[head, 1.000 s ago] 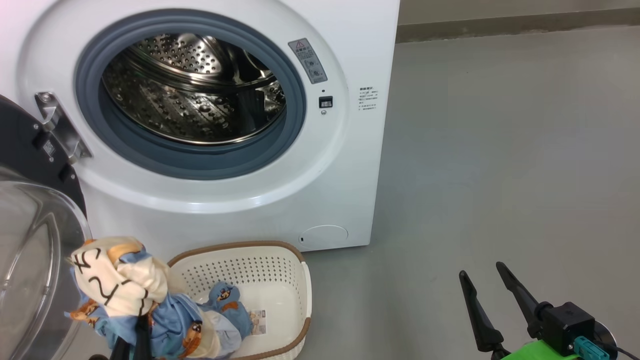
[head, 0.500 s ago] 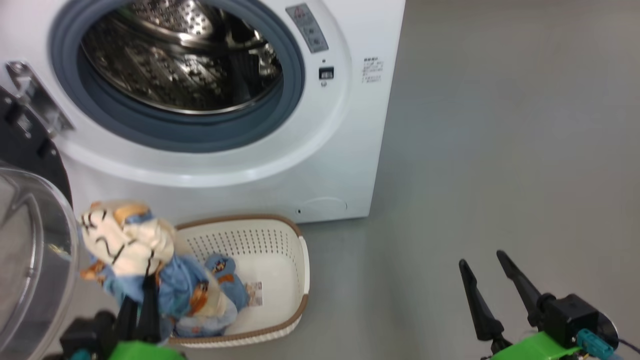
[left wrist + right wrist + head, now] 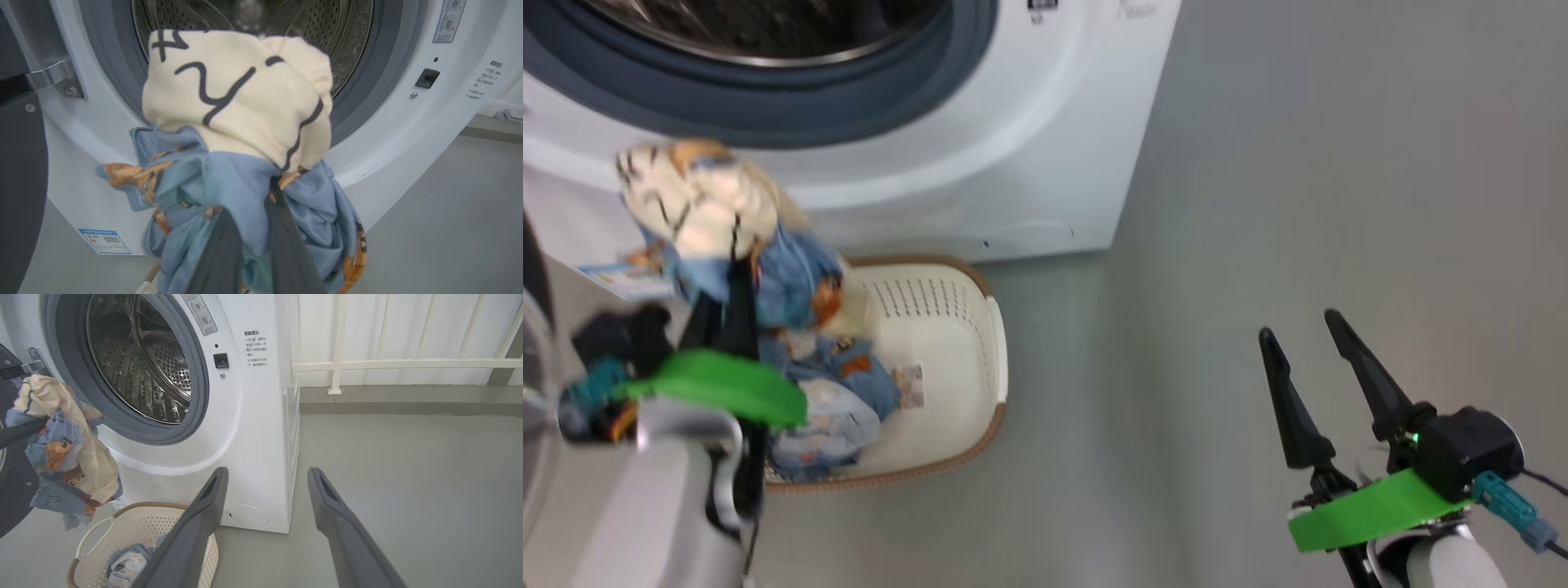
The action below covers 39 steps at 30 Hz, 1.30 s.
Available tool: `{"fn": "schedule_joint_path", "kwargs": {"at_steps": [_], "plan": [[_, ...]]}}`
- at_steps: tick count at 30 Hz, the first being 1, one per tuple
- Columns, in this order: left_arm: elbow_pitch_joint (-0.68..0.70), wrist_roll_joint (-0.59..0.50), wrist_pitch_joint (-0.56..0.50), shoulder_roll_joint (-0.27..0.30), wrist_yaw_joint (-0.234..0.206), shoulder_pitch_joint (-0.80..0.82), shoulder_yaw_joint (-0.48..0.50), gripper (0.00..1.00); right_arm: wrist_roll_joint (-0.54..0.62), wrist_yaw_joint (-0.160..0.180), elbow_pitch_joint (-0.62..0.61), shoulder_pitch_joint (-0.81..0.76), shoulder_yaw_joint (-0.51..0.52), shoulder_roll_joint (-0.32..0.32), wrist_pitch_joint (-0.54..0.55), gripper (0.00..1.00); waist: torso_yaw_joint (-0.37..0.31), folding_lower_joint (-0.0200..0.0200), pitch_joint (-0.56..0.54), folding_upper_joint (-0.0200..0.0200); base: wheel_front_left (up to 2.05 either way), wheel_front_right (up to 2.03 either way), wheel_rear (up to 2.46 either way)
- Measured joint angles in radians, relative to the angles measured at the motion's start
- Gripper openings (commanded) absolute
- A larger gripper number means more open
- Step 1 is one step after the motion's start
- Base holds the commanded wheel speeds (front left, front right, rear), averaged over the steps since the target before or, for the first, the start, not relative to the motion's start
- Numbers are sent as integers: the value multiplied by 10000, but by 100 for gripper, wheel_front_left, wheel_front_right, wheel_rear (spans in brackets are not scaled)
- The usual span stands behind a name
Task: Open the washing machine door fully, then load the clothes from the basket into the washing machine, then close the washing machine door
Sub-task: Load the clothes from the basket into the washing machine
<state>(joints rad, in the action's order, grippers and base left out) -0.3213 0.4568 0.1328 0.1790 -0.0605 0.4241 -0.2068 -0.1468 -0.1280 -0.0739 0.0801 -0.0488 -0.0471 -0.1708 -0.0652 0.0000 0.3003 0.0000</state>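
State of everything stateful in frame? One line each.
washing machine door: open, swung left.
drum: empty.
left pincer: shut on cream-patched clothes bundle, held up before the drum opening.
basket: upright on floor.
other clothes bundle: lying in the basket.
right pincer: open, empty.

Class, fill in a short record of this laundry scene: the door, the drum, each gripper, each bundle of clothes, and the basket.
door: washing machine door stands open
machine: washing machine, steel drum with no clothes seen inside
left gripper: jaws shut on the held bundle, raised before the opening
right gripper: jaws open, holding nothing
basket: on the floor by the machine, second bundle inside
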Motion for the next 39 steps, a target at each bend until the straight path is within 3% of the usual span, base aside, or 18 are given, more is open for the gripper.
{"fn": "schedule_joint_path", "kwargs": {"at_steps": [6,13,20,29,35,39], "plan": [[-1260,211,-495,52,543,2190,0,0,-138,0,259,585,-286,-10,-316,100,-271,0,1035,0,0,0,0],[-2650,481,-1567,368,844,4862,174,0,-516,0,631,1318,-621,-17,-663,100,-749,0,2159,0,0,0,0],[-4013,445,-3135,1020,999,7304,86,0,-1026,0,1057,1831,-1068,-17,-780,100,-1477,0,3122,0,0,0,0],[-4727,98,-4771,2268,1101,9192,-155,0,-1636,0,1030,2093,-1501,-17,-790,100,-2492,0,3731,0,0,0,0],[-4890,-111,-4963,3095,1087,10204,-67,0,-1797,0,1022,2095,-1770,-8,-790,100,-3081,0,4086,0,0,0,0],[-4870,-445,-4311,3396,899,10743,-31,0,-1854,0,1018,2108,-1929,-4,-790,100,-3351,0,4309,0,0,0,0]]}}
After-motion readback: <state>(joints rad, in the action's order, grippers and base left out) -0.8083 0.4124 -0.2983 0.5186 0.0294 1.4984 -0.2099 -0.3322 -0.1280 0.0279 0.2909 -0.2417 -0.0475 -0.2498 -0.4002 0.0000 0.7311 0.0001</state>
